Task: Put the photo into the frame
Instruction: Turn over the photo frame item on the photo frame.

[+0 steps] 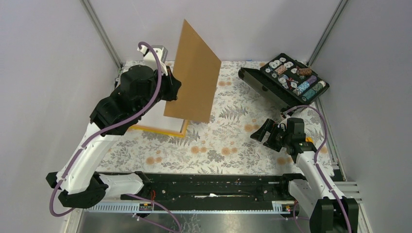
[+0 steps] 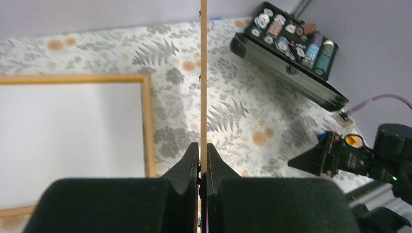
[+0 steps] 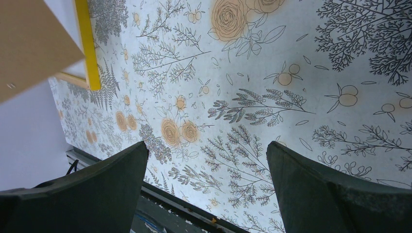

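Only left wrist: photo (image 2: 203, 73) edge-on

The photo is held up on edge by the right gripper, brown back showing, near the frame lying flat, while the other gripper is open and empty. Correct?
Wrong arm. The left gripper holds the photo on edge; the left wrist view shows it shut on the photo's edge. The right gripper is the open, empty one. The brown back and the flat frame are as stated.

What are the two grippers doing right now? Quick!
Left gripper: closed, pinching the edge of the photo.
Right gripper: open, holding nothing.
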Available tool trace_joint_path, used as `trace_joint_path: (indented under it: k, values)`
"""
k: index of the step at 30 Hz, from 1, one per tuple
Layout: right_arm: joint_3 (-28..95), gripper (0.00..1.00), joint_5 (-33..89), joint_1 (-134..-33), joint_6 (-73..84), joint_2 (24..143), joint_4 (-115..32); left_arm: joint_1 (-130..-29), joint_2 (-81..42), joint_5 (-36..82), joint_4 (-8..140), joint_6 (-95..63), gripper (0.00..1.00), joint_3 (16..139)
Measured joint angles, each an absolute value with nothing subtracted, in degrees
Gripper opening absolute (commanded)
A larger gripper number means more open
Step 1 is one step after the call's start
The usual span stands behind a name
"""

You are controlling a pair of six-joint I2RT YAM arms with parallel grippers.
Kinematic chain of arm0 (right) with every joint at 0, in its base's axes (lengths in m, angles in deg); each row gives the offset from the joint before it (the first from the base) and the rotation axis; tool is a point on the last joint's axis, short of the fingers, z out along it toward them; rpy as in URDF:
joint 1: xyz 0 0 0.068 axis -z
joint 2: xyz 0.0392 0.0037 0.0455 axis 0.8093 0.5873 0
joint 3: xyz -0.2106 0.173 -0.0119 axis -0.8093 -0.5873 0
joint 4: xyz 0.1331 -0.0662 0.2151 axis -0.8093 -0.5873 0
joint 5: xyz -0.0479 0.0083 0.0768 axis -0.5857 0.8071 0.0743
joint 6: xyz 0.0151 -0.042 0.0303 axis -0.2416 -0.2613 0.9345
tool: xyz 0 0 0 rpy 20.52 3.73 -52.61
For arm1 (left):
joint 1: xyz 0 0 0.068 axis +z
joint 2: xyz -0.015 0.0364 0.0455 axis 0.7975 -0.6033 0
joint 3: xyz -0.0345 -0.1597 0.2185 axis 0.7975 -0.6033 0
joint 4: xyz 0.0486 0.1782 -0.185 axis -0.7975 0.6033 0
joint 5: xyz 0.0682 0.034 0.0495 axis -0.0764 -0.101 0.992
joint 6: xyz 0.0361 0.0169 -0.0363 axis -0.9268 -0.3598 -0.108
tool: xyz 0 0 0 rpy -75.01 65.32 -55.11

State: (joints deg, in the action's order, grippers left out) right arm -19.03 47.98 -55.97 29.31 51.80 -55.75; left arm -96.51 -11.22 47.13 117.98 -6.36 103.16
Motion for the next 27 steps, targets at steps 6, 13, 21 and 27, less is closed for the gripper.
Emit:
trace_joint_path:
  k: [6,13,21,27]
  values:
    - [-19.03,1.0,47.98,-55.97,29.29,51.82,-55.7,-96.49,-13.58,53.14,117.93,-12.39,0.0,108.41]
    - [-19.06,1.0,48.02,-55.97,29.29,51.93,-55.4,-96.66,-15.24,66.52,117.04,-22.73,0.0,111.49]
    - [-19.06,1.0,48.19,-55.97,29.29,53.11,-55.27,-96.84,-17.82,83.92,109.74,-38.07,0.0,107.77]
    - [-19.08,1.0,48.54,-55.97,29.27,53.13,-55.05,-97.08,-19.31,95.48,90.68,-55.93,0.0,89.92]
